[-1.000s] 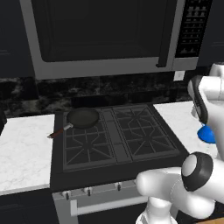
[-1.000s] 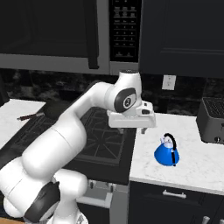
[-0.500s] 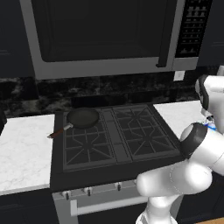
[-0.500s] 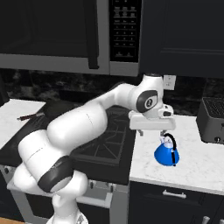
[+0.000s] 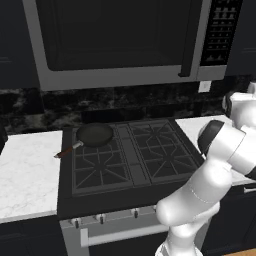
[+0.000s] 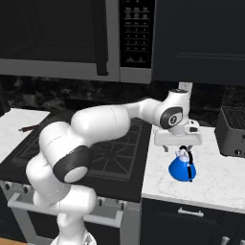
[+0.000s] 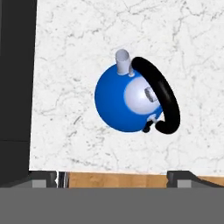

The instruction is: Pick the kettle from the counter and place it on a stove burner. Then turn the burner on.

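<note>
Kettle (image 7: 114, 105) bright blue, black handle, pale lid; counter (image 7: 87, 43) white, grey-veined; pan (image 5: 94, 135) black, handle seemingly reddish.

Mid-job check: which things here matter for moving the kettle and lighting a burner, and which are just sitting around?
Part of the job:
kettle
counter it stands on
stove burners
stove knobs
gripper above the kettle

Just lying about:
frying pan on the back left burner
microwave
toaster

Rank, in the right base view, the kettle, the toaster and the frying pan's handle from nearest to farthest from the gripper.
1. The kettle, directly under the gripper, on the counter.
2. The toaster, at the right edge of the view.
3. The frying pan's handle, far left, across the stove.
</note>
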Robot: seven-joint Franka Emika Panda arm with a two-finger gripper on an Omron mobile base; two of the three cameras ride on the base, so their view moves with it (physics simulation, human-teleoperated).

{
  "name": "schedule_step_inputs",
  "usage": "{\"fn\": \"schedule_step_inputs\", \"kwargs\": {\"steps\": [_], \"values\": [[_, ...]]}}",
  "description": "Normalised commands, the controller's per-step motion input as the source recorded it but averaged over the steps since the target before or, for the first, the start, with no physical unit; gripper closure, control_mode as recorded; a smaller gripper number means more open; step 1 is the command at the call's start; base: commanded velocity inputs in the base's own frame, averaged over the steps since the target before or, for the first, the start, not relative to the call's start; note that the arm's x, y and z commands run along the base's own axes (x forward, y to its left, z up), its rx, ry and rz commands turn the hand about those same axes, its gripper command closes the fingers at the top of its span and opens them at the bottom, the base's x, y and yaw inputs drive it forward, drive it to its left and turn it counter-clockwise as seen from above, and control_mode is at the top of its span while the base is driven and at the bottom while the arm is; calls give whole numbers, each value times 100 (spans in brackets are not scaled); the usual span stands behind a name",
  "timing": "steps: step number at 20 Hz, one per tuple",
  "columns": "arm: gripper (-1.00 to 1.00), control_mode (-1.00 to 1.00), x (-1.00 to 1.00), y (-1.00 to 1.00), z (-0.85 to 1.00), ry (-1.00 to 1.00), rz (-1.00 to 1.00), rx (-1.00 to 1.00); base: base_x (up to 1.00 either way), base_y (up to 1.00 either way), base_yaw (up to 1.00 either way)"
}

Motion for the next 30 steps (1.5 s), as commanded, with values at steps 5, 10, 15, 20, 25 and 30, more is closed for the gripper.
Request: {"fn": "schedule_step_inputs", "kwargs": {"steps": [5,10,15,20,25,30], "values": [[-100,-100,35,-47,-5,-1,0,1,0,0,0],[-100,-100,22,-21,-8,0,3,1,0,0,0],[-100,-100,18,0,-24,-1,7,0,0,0,0],[-100,-100,7,0,-23,-2,6,0,0,0,0],[-100,-100,3,0,-16,0,3,0,0,0,0],[-100,-100,0,0,-13,0,0,1,0,0,0]]}}
